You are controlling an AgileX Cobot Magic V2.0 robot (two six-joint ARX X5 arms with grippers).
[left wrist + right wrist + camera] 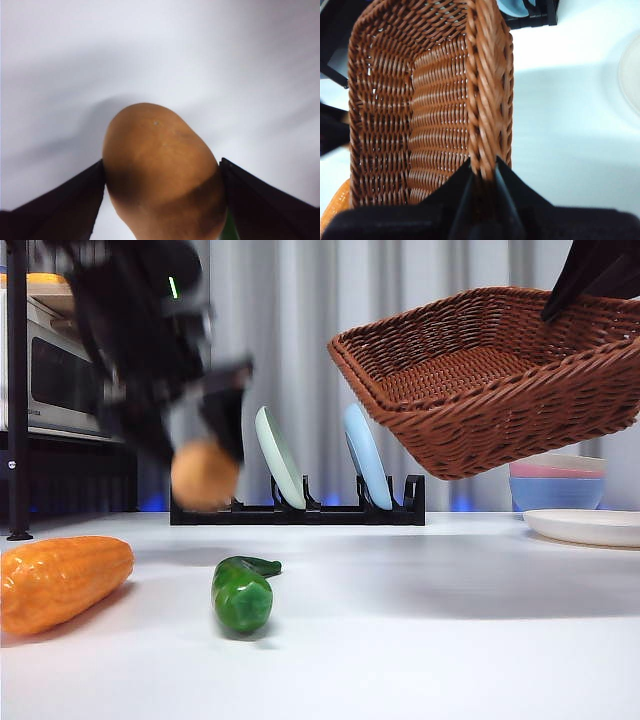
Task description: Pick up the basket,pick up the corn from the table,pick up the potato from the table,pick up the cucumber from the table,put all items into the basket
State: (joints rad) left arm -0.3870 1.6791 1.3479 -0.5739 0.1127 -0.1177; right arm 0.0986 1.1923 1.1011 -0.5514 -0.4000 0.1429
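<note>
White table (420,640), potato (162,170) clamped in left hand (162,175)

The left tool (162,200) is closed on the potato (162,175), one black jaw pressed to each flank of it. In the front view this arm comes in from about ten o'clock, big, dark and motion-blurred, its tool (205,455) pointing down with the potato (203,476) held clear above the tabletop (420,640). The right tool (484,175) pinches the rim of the basket (420,100) between its two jaws, one inside the wall and one outside. Its arm shows at one o'clock in the front view, the tool (560,308) holding the basket (480,390) tilted in the air.
</note>
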